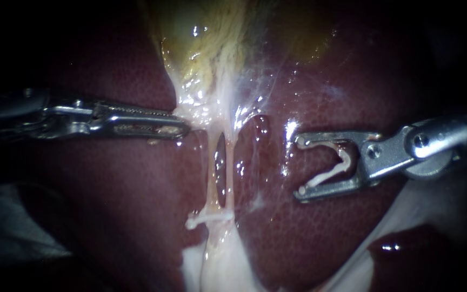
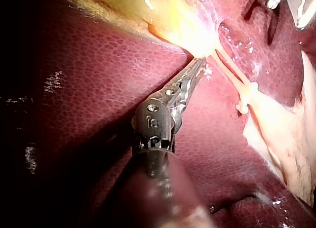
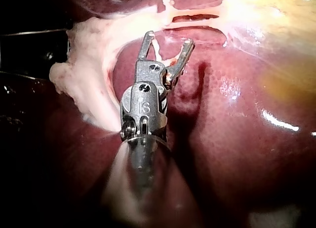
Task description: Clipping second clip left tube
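Two pale tubes run down from the gallbladder (image 1: 201, 38) over the liver (image 1: 131, 184), with a dark slit between them. The left tube (image 1: 210, 167) bears a white clip (image 1: 212, 217) low down, also seen in the left wrist view as the clip (image 2: 245, 100). My left instrument (image 1: 184, 128) comes in level from the left, jaws shut on pale tissue at the gallbladder's neck, just above the tubes. My right instrument (image 1: 300, 167) hangs to the right of the tubes, clear of them. Its jaws stand wide apart and carry an open white clip (image 1: 325, 176) seated between them.
Dark red liver surrounds the tubes on both sides. Whitish fatty tissue (image 1: 212, 265) spreads below the placed clip and along the lower right (image 1: 406, 211). In the right wrist view a lump of pale tissue (image 3: 84, 85) lies beside the right instrument (image 3: 169, 39).
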`<action>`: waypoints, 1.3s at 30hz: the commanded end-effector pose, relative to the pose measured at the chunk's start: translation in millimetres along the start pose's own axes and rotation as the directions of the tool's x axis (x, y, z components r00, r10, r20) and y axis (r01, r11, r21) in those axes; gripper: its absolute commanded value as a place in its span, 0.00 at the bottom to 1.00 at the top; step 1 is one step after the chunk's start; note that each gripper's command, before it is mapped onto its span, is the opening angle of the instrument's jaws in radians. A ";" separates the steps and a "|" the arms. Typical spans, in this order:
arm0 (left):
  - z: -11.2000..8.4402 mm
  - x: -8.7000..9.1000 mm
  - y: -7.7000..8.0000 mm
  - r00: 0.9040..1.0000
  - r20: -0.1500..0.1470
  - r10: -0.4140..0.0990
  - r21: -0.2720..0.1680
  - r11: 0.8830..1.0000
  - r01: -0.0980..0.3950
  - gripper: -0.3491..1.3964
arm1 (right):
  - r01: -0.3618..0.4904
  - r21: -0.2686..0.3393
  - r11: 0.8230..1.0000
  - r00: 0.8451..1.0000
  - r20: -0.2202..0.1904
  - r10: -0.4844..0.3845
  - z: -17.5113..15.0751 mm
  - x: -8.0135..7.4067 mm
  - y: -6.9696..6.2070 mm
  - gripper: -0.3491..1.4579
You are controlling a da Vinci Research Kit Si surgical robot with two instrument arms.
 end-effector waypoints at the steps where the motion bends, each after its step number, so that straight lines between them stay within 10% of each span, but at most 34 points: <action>1: -0.2 0.1 0.0 1.000 -0.003 0.000 -0.001 1.000 0.000 0.00 | 0.000 0.000 1.000 1.000 0.000 0.000 0.0 0.0 0.0 0.47; 15: -8.4 4.5 4.4 0.997 -0.078 0.022 -0.021 1.000 -0.024 0.00 | 0.000 0.003 1.000 1.000 -0.001 0.000 -0.2 -0.1 -0.1 0.47; 28: -8.0 4.6 4.3 0.997 -0.080 0.021 -0.017 1.000 -0.022 0.00 | -0.079 0.031 0.996 0.997 -0.013 0.080 3.4 0.1 -1.0 0.47; 39: -7.9 4.6 4.0 0.997 -0.080 0.021 -0.016 1.000 -0.022 0.00 | -0.276 0.095 0.956 0.960 -0.016 0.279 9.1 -0.1 -2.0 0.47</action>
